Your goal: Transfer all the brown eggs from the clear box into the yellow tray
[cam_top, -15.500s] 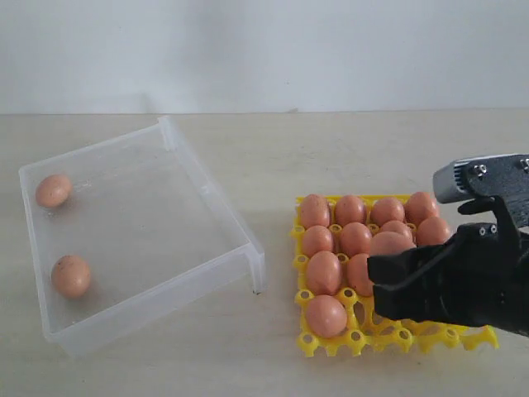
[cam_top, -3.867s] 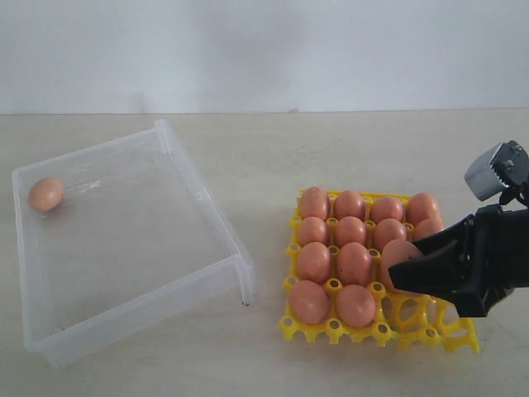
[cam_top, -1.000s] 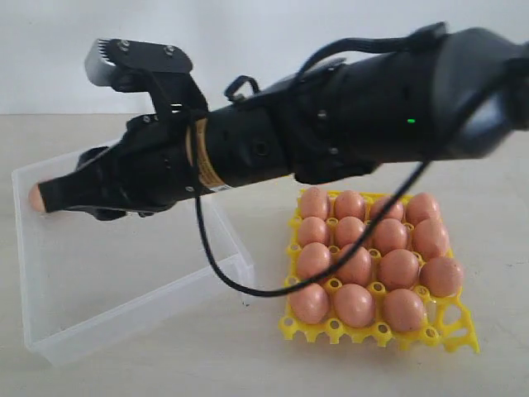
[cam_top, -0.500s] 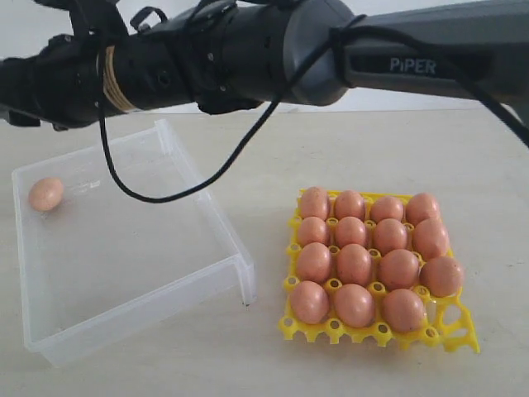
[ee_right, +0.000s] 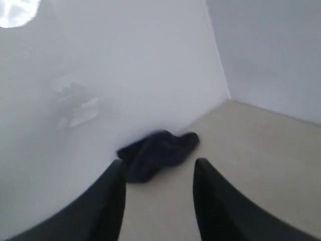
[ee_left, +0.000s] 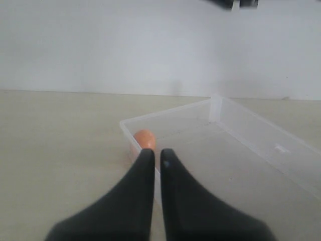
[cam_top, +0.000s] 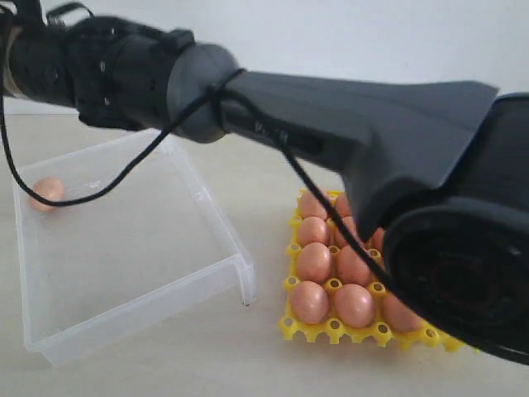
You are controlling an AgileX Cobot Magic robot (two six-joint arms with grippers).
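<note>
**Table** (cam_top: 165,364): pale, matt; white wall behind its far edge.

**Clear box** (cam_top: 140,306): on the left part of the table, set at a slant to its edges, open top, low walls.

**Brown egg** (cam_top: 48,192): one only in the box, in its far left corner, close against the left wall. It also shows in the left wrist view (ee_left: 144,138).

**Yellow tray** (cam_top: 331,331): on the table right of the box, apart from it. **Brown eggs** (cam_top: 314,261) fill every cell that can be seen; the tray's right side is hidden behind the arm.

**Right arm** (cam_top: 347,116): black, reaches from the right across the tray and over the box's far edge.

**Right pincer** (ee_right: 158,168): partly open, fingers a little apart, nothing between them.

**Left pincer** (ee_left: 156,152): clenched, only a slit between the tips, grasping nothing; points toward the box corner that holds the egg.
</note>
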